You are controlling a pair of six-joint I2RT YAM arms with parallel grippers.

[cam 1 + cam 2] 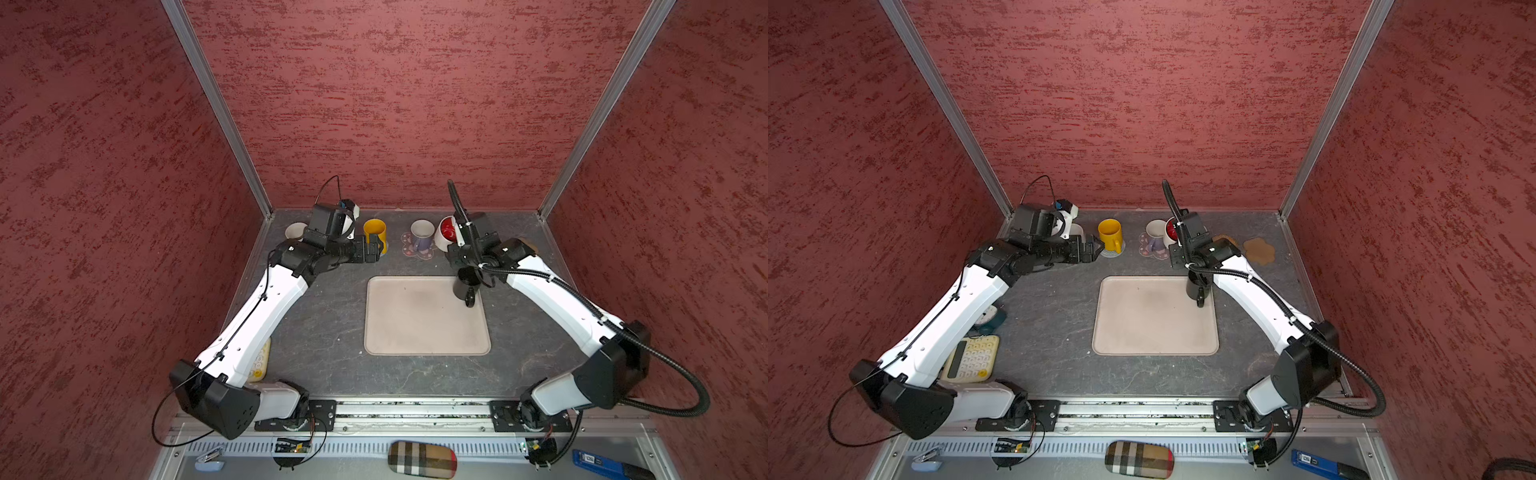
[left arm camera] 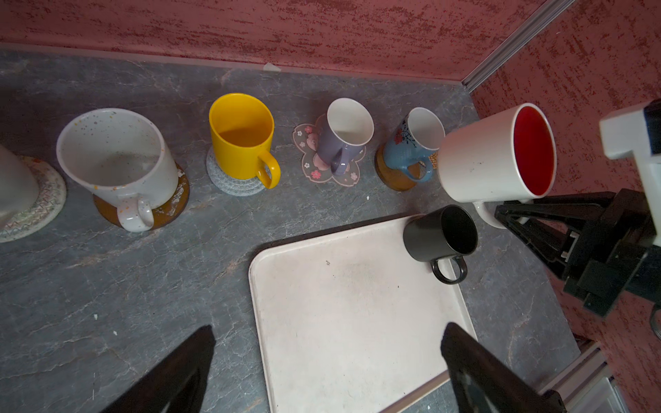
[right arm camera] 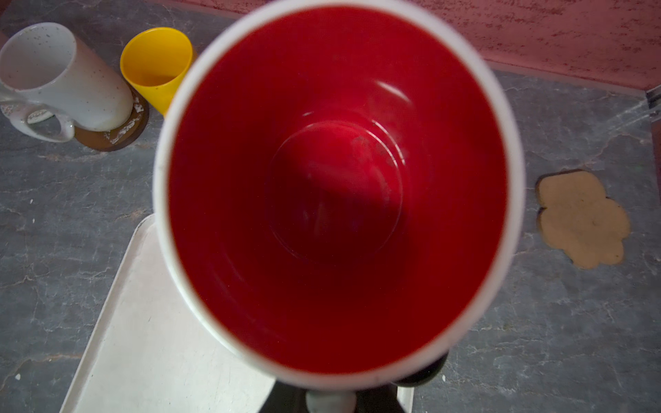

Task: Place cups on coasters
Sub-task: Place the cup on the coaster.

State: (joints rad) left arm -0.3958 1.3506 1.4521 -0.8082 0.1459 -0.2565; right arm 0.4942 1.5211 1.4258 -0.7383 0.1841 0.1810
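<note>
Right gripper (image 2: 500,214) was found clamped on the handle of the white mug with the red interior (image 2: 483,161), carrying it clear of the table at the back right, just beside the light blue mug (image 2: 411,150). Left gripper (image 1: 1096,248) stood empty with its jaws wide apart, near the yellow mug (image 2: 239,143). 5 mugs sat on coasters along the back row. The black mug (image 2: 434,234) stood on the far corner of the tray (image 2: 322,321), beneath the right arm. The lobed cork coaster (image 3: 583,218) lay vacant further right. A tan round (image 1: 1228,238) showed only partly behind the arm.

Risks assessed:
1. The hold was on the handle alone, so the mug could pivot in the jaws and land on its edge.
2. A sideways move at this height could strike the light blue mug off its brown disc.
3. Lowering the arm could knock the black mug.
4. The cork outline was irregular, so an off-centre set-down would leave the base overhanging.
</note>
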